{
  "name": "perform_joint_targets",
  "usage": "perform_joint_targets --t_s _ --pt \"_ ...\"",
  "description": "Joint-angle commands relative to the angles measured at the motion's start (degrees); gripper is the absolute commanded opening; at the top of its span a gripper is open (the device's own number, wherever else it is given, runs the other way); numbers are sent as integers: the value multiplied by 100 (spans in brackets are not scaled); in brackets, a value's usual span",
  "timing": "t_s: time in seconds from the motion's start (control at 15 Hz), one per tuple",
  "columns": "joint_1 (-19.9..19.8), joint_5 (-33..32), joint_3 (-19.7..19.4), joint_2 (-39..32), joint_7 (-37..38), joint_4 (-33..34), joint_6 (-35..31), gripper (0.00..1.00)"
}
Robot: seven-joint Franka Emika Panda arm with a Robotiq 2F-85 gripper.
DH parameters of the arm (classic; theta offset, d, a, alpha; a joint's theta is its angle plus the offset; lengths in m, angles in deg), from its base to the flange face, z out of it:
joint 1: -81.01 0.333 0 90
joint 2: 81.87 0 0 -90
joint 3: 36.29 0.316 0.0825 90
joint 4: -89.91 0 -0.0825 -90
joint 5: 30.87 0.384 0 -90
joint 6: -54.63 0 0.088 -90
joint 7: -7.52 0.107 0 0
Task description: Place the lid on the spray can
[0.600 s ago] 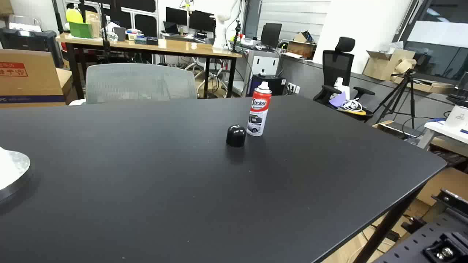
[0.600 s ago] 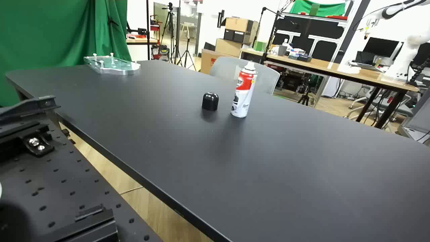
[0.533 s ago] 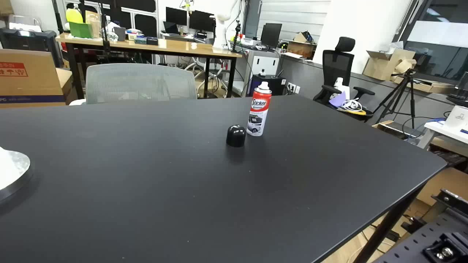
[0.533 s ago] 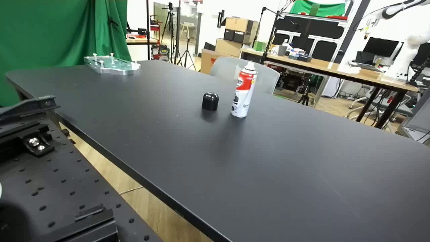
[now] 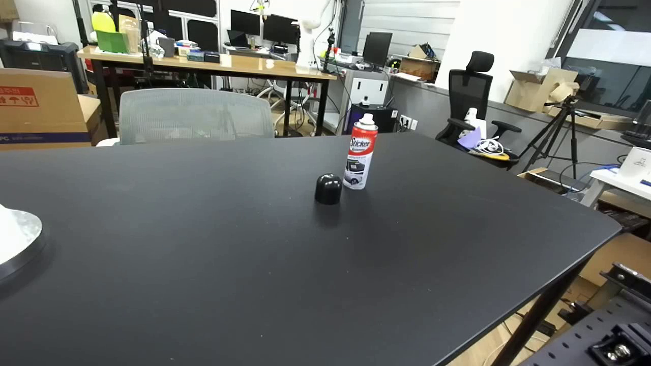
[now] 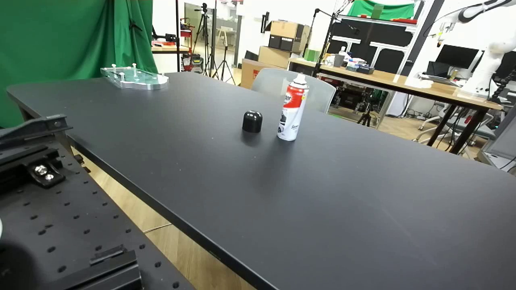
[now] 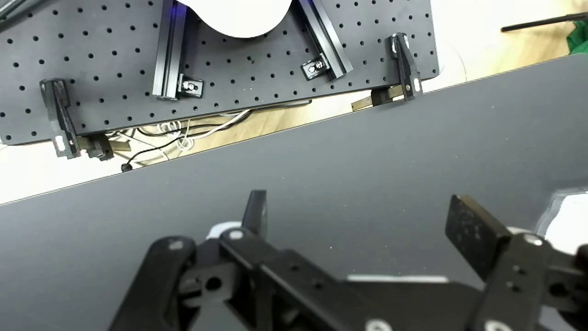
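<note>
No part of the capping appears done: the lid (image 5: 328, 189) is set on the worktop (image 5: 203, 254), clear of the tool (image 7: 357, 209) and just beside the uncapped can (image 5: 360, 155). The tool is spread wide, with nothing held. Grasping, lifting and seating are judged to remain. Beneath the tool, the dark worktop is flecked; farther from it, a grey chair (image 5: 196, 114) and green curtain (image 6: 68, 52) are seen.

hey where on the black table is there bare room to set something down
In an exterior view, the black table is bare between the clear slab and the lid, and from the spray can to the picture's lower right. Crowded: the narrow gap between lid and spray can.
</note>
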Motion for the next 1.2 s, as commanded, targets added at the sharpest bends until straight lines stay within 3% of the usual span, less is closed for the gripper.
perform_joint_targets --t_s 0.0,0.13,0.27,0.67,1.13 --pt "-105 44 81 -14 -60 10 15 100" --pt "-105 44 81 -14 -60 10 15 100" --pt "-241 -141 132 -317 84 89 -415 100" --pt "-691 -741 203 -1801 530 308 -2487 100" --pt "-521 -1077 481 -3665 942 764 -3913 100"
